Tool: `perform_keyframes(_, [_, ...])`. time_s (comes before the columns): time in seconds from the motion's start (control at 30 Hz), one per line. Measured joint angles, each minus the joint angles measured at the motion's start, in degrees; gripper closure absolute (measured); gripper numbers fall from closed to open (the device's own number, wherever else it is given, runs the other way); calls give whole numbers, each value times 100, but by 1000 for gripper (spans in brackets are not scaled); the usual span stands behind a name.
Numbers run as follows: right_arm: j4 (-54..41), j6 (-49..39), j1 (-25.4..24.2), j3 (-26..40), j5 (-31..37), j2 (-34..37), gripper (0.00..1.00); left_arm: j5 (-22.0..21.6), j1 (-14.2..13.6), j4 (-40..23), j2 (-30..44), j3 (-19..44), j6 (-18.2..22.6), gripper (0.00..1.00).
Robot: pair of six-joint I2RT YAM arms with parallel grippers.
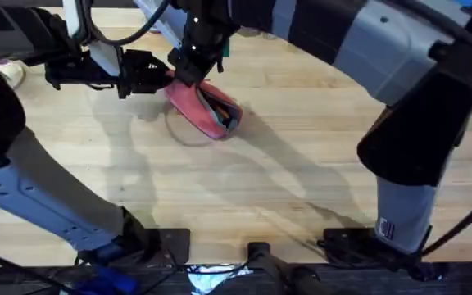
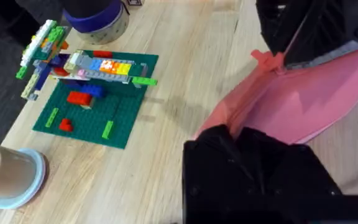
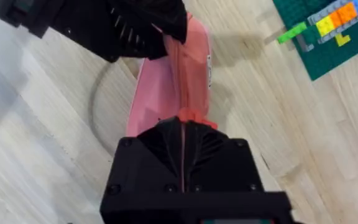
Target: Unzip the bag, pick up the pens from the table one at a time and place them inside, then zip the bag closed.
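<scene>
The left gripper (image 1: pixel 167 75) reaches in from the left and is clamped on the bag's (image 1: pixel 201 105) left end; in its wrist view its black fingers (image 2: pixel 253 168) hide that end. The pink bag lies mid-table (image 1: pixel 301 164), its right end gaping. The right gripper (image 1: pixel 188 67) comes down on the bag's top seam with fingers together on the pink zipper tab (image 3: pixel 194 117). The bag's contents are hard to make out.
</scene>
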Motion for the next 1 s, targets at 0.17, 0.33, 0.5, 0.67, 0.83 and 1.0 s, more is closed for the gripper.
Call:
perform_keyframes(0.17, [14,-2,0,0,12,1,971,0,0,1,0,0,1,958])
perform_keyframes(0.33, [19,-2,0,0,30,-22,971,0,0,0,0,0,1,959])
perform_keyframes(0.5, [5,-2,0,-7,118,-218,971,0,0,1,0,0,1,959])
perform_keyframes(0.67, [24,-7,0,-7,308,-696,971,-2,0,1,0,0,0,959])
perform_keyframes(0.83, [25,-7,0,-7,399,-1024,971,-2,0,-1,0,0,1,959])
perform_keyframes(1.0, [20,-7,0,-7,419,-1033,972,0,0,0,0,0,0,959])
